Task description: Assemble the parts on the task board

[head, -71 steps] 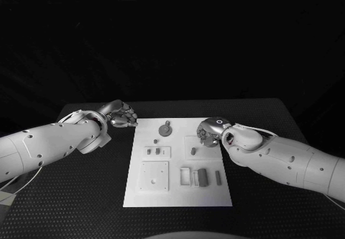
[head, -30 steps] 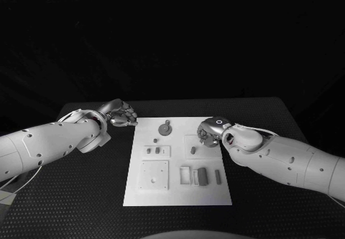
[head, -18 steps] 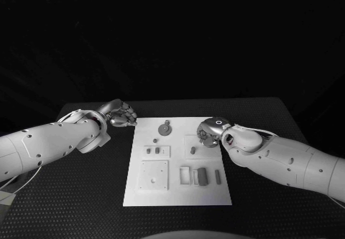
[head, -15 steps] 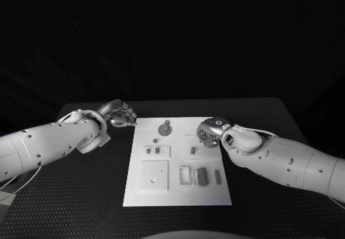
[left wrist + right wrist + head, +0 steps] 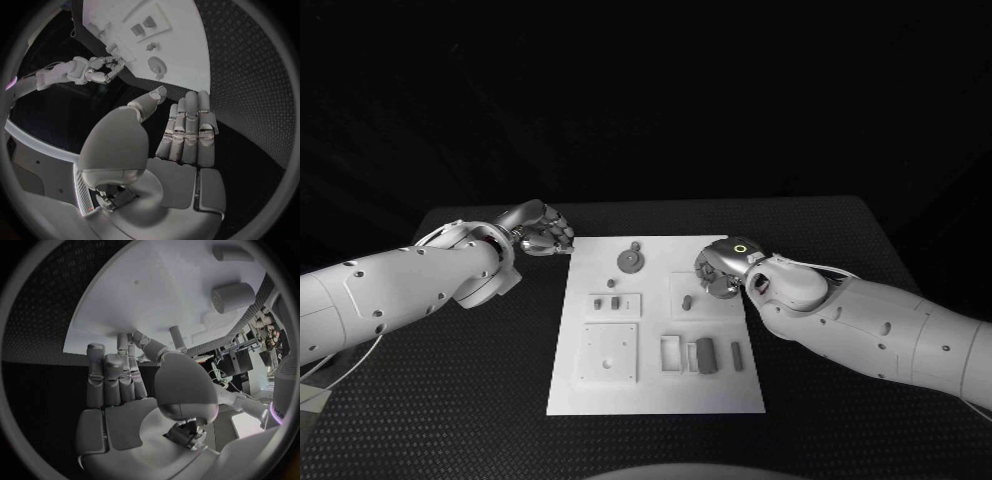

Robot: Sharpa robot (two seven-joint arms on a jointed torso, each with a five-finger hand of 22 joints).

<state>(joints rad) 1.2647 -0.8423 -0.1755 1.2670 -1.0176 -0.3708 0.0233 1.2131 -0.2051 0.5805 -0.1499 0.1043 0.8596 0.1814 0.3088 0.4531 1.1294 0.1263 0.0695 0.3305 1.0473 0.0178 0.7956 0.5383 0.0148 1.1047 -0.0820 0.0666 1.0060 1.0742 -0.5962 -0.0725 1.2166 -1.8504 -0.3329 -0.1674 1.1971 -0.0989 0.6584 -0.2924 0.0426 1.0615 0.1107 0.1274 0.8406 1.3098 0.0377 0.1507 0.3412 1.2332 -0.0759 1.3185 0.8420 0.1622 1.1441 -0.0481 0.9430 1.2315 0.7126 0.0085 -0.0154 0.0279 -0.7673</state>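
Board point(image 5: 658, 395) of white plate lies lengthwise between the two hands on the black table point(image 5: 473, 400), carrying small grey parts: a round disc point(image 5: 632, 261), pegs and recessed blocks. Right hand point(image 5: 718, 268) rests on its far right corner, fingers together and partly curled, holding nothing. Left hand point(image 5: 542, 231), just off the far left corner, fingers partly curled, also grips nothing.
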